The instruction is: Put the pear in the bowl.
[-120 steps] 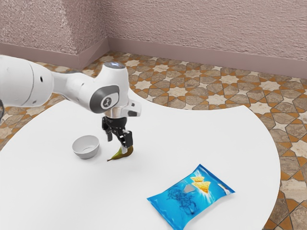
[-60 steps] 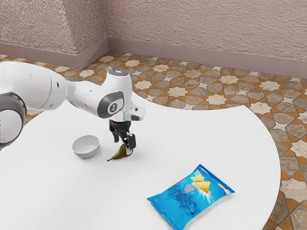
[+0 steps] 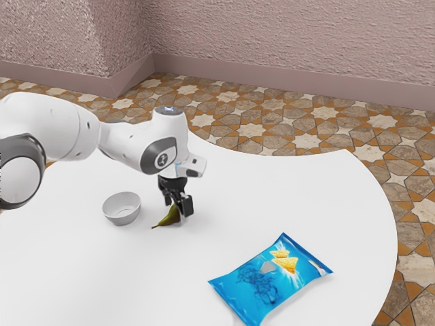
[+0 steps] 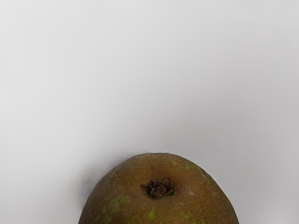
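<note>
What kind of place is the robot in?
It looks like a room indoors, maybe for eating, but I can't tell for sure. There's a bumpy pinkish wall, a star-patterned floor, and a white table with a bowl and a snack bag.

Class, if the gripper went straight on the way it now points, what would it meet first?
Pointing down, the gripper would probably meet the pear first, though depth is unclear and they may already touch.
</note>
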`<state>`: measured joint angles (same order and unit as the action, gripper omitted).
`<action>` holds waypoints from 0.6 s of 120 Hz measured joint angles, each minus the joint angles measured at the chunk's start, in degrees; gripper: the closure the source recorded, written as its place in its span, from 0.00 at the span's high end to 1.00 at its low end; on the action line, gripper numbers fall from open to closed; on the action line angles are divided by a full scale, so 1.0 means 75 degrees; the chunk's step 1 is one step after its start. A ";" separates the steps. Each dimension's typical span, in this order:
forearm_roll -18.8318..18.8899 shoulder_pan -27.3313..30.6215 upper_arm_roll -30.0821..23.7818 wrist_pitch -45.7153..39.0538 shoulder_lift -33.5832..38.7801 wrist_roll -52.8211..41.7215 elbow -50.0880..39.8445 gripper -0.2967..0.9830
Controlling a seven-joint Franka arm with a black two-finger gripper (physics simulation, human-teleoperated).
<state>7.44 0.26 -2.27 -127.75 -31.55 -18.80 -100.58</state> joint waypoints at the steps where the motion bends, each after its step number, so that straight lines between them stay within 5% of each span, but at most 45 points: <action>1: 0.0001 0.0000 0.0001 -0.0003 -0.0006 -0.0005 0.0015 0.77; 48: -0.0023 0.0000 -0.0001 -0.0066 -0.0062 -0.0145 0.0109 0.77; 72: 0.0058 -0.0060 0.0010 -0.0072 -0.0042 -0.0195 0.0119 0.63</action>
<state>7.88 -0.19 -2.20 -128.29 -31.87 -20.26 -99.69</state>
